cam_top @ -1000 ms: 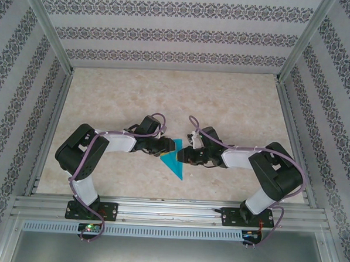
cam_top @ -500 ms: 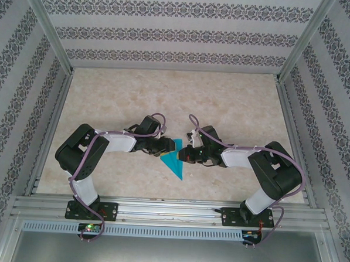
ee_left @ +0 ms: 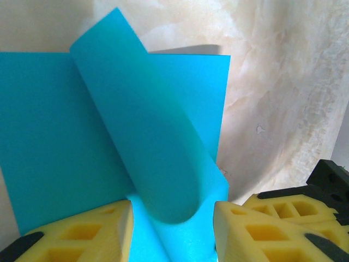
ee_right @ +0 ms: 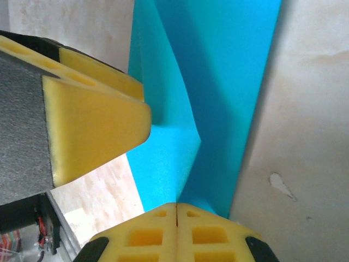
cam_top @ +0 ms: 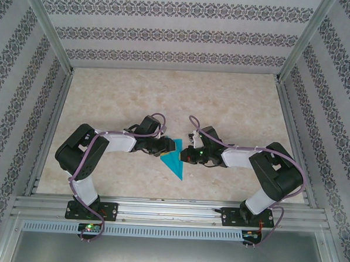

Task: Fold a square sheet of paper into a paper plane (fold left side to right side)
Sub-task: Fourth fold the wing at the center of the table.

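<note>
Resting place of the sheet of paper (cam_top: 174, 160): flat on the table (cam_top: 235, 105), near its middle and toward the near edge, between the two grippers.
Shape of the sheet: teal-blue and partly folded. From above it reads as a narrow triangle with its point toward the arm bases.
Loose layer: in the left wrist view one strip curls up off the flat layer and rolls over at its near end.
Left gripper (cam_top: 162, 149): at the sheet's left side, touching it, with jaws parted and not clenched.
Left pads (ee_left: 82, 240): yellow foam, one on each side of the rolled end, which lies in the gap between them.
Right gripper (cam_top: 187, 156): at the sheet's right side, facing the left gripper across the paper.
Right pincer: clenched, its yellow pads (ee_right: 147, 234) pressed together with only a thin seam between them.
Right hold on the paper: a raised crease runs down to the tips at that seam. I cannot tell whether the paper is nipped there.
Seen from the right wrist: one left finger comes in from the left, its tip against the sheet's raised fold.
Table surface: pale and marbled, showing beside the sheet's right edge.
</note>
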Robot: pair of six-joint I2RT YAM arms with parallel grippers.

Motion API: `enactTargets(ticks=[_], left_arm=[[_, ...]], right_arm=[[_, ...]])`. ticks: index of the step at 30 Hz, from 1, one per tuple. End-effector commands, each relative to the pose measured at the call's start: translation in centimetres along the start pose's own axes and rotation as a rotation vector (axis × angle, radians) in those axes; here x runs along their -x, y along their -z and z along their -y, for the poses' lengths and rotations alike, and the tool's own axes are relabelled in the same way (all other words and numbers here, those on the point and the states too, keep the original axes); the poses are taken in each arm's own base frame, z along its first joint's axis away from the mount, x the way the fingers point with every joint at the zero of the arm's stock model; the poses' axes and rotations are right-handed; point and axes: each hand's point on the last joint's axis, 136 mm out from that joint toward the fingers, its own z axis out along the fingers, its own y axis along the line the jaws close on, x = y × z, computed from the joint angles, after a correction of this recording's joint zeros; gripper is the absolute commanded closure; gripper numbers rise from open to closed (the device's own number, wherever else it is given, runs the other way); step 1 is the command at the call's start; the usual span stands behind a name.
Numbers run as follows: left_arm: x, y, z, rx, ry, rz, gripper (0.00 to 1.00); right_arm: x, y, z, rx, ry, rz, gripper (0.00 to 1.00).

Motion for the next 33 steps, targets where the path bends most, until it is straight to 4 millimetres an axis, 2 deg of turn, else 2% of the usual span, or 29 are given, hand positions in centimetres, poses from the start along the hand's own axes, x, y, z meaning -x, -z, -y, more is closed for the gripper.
enactTargets(ticks=[1,13,33], left_arm=[[-0.9,-0.3,-1.1,0.061,-0.007,-0.020,0.56],[-1.0,-0.3,-1.2,0.062,-0.006,-0.021,0.56],[-1.0,-0.4,-1.3,0.060,-0.005,-0.021,0.56]], right_arm=[[0.5,0.4,0.5,-0.043,0.014,0.016,1.00],[1.1,0.2,1.1,-0.084,0.019,0.024,1.00],[0.7,-0.7,2.3,-0.129,0.007,-0.011,1.00]])
